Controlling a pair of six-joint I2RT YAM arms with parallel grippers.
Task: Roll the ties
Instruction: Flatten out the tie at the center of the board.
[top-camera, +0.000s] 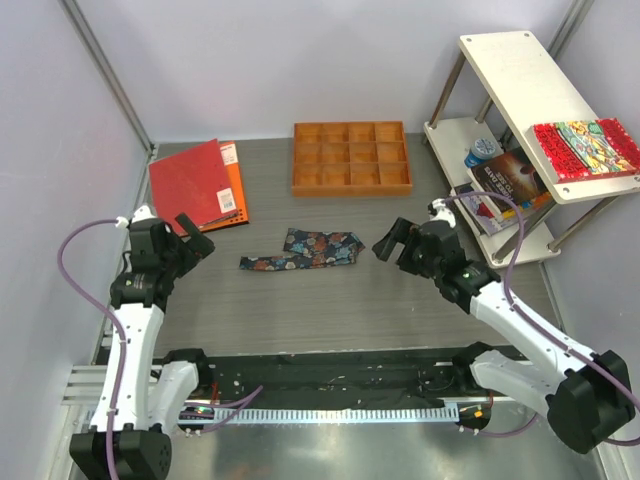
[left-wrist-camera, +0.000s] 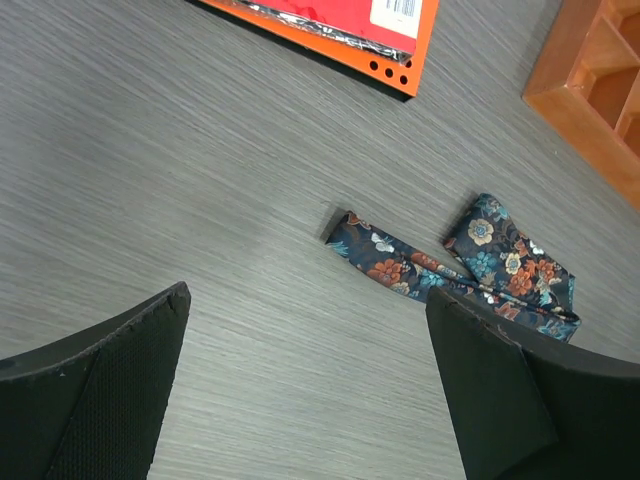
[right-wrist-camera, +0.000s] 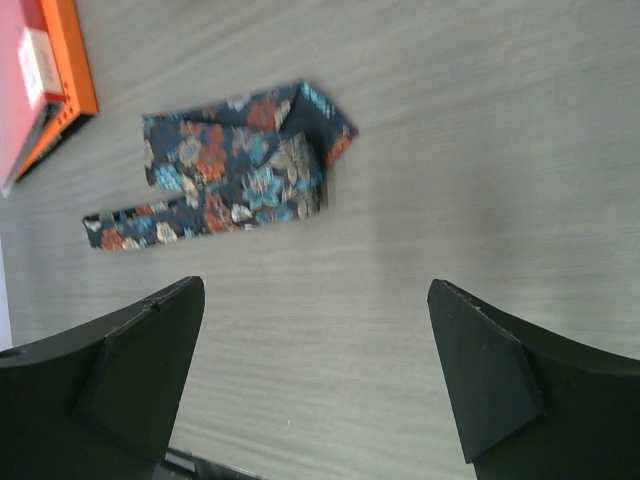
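The tie (top-camera: 305, 250) is dark navy with an orange, teal and white floral pattern. It lies folded flat on the grey table, mid-centre, its narrow end pointing left. It also shows in the left wrist view (left-wrist-camera: 470, 262) and the right wrist view (right-wrist-camera: 235, 170). My left gripper (top-camera: 195, 232) is open and empty, held above the table to the left of the tie. My right gripper (top-camera: 392, 240) is open and empty, just right of the tie's folded wide end. In both wrist views the jaws stand wide apart over bare table.
A red and orange folder (top-camera: 198, 183) lies at the back left. A wooden compartment tray (top-camera: 351, 157) sits at the back centre. A white shelf unit (top-camera: 520, 120) with books and a red patterned book (top-camera: 585, 146) stands at the right.
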